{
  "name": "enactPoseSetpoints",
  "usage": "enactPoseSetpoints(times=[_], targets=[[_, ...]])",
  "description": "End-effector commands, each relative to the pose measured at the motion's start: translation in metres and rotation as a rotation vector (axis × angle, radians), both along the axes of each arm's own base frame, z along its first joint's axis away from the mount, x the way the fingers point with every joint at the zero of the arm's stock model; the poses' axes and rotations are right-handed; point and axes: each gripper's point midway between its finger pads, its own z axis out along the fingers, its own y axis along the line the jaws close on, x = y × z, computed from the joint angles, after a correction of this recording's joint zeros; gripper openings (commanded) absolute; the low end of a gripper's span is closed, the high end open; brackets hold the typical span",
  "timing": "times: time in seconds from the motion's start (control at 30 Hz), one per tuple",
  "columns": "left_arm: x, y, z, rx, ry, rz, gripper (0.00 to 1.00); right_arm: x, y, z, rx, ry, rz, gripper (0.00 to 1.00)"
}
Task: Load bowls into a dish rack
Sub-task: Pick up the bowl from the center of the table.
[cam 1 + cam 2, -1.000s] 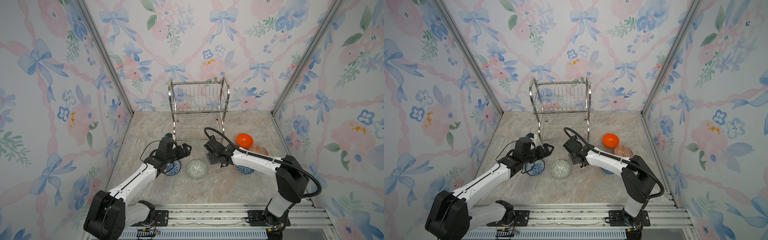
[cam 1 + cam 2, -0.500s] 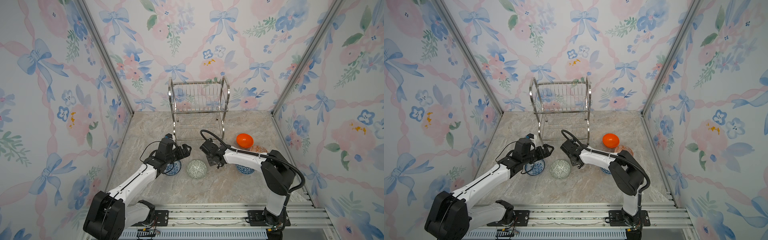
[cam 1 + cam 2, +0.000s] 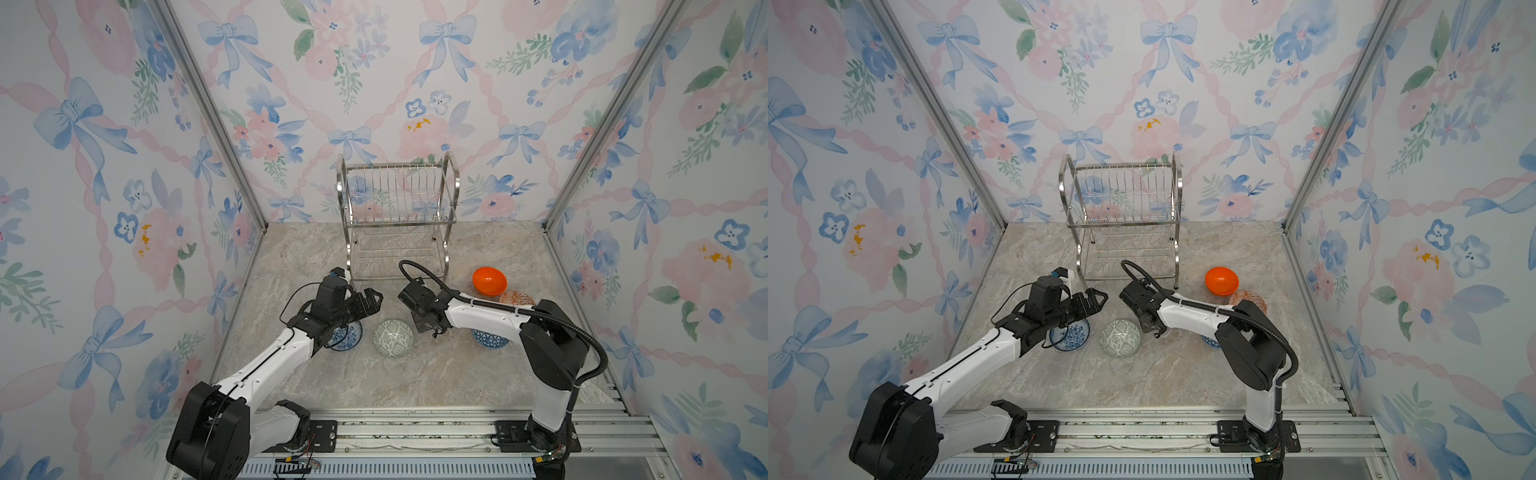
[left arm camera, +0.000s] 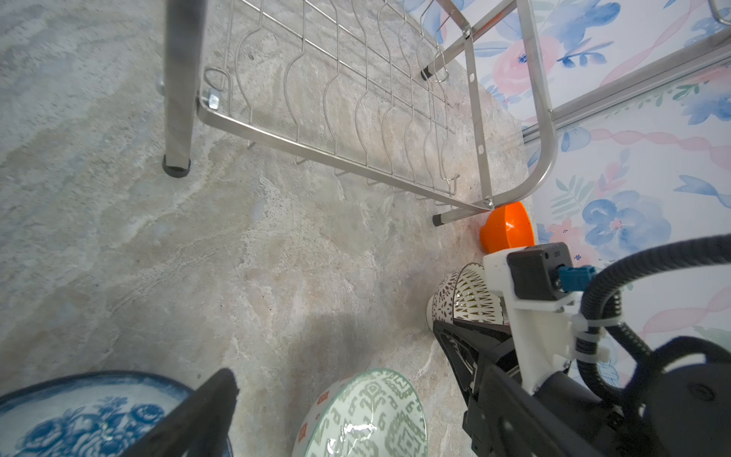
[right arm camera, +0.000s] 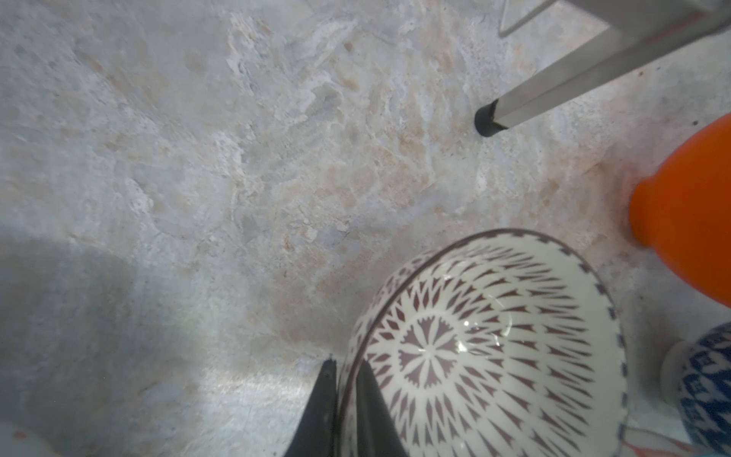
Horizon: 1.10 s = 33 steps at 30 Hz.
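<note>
The right gripper (image 5: 344, 368) is pinching the rim of the white lattice bowl (image 5: 486, 348) near the middle of the bench (image 3: 415, 374), one finger inside, one outside. The dish rack (image 3: 399, 216) is standing empty at the back edge. The arm should be lifting slowly, so the thin rim grip is not pivoting. The left gripper (image 3: 371, 301) is hanging wide open, empty.

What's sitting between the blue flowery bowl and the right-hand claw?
The green-grey patterned bowl lies between the blue floral bowl and the right gripper; both top views show it.
</note>
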Motion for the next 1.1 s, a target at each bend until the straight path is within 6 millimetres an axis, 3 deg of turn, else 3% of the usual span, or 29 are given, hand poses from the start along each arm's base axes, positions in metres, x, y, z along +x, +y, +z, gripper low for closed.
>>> enactPoseSetpoints(times=[0.0,0.1,0.3,0.33,0.63,0.83,1.07], targets=[[-0.002,0.001,0.005,0.005,-0.027,-0.013,0.98,-0.002,0.016,0.025,0.102,-0.039,0.024,0.06],[-0.001,0.001,0.009,0.005,-0.040,-0.012,0.97,-0.002,0.018,0.036,0.146,-0.060,0.021,0.01],[0.005,0.006,0.022,-0.008,-0.069,-0.003,0.98,-0.003,0.025,0.064,0.279,-0.107,0.026,0.00],[0.006,0.009,0.025,-0.015,-0.073,0.003,0.97,-0.004,0.026,0.079,0.327,-0.130,0.028,0.00],[0.015,0.023,0.049,-0.081,-0.104,0.036,0.98,-0.002,0.036,0.135,0.718,-0.216,0.039,0.00],[0.014,0.020,0.045,-0.096,-0.081,0.028,0.98,0.001,0.066,0.161,0.877,-0.245,0.129,0.00],[0.014,0.022,0.047,-0.100,-0.089,0.026,0.97,0.007,0.107,0.175,1.056,-0.271,0.249,0.00]])
